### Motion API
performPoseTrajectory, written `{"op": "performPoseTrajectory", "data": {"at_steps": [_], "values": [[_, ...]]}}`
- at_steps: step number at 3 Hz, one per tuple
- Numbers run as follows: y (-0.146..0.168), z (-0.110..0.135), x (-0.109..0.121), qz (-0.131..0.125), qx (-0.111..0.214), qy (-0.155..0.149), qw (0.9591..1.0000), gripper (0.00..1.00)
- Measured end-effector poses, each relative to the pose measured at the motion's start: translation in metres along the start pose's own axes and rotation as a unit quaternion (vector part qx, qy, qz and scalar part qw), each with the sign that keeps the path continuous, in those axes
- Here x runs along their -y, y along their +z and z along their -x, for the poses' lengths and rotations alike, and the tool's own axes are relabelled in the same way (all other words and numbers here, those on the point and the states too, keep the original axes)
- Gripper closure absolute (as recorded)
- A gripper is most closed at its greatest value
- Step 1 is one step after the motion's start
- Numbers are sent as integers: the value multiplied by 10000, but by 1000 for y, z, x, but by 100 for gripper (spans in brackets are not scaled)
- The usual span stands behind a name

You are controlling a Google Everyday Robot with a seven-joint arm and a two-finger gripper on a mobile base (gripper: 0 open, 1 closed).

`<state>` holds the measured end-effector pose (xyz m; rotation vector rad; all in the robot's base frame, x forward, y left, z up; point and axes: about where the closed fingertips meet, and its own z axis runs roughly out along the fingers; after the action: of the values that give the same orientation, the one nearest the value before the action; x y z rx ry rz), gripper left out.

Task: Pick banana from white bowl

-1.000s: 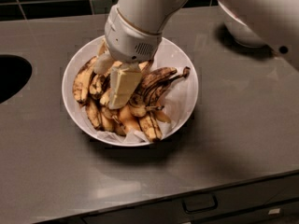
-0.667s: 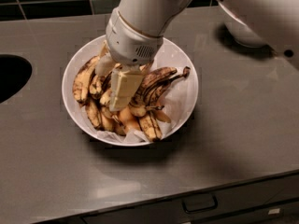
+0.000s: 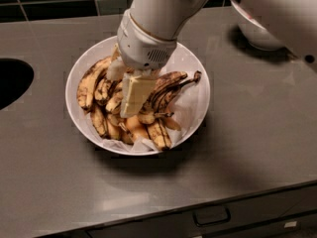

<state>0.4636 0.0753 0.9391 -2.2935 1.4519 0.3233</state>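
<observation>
Camera view, pincer (image 3: 133,95) in bowl (image 3: 200,83), grey counter (image 3: 247,152)

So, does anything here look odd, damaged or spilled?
The bananas in the white bowl are badly blackened and piled in disorder on crumpled paper; one stem pokes toward the right rim. No spill shows on the counter. The pincer is down in the middle of the pile.
</observation>
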Motion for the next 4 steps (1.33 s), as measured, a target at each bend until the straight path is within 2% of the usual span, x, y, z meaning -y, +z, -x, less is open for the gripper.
{"op": "performPoseTrajectory", "data": {"at_steps": [2,3,4], "values": [[11,-13,9,151,-100,114,9998,38],[13,-14,10,184,-119,115,9997,56],[13,-14,10,184,-119,115,9997,80]]}}
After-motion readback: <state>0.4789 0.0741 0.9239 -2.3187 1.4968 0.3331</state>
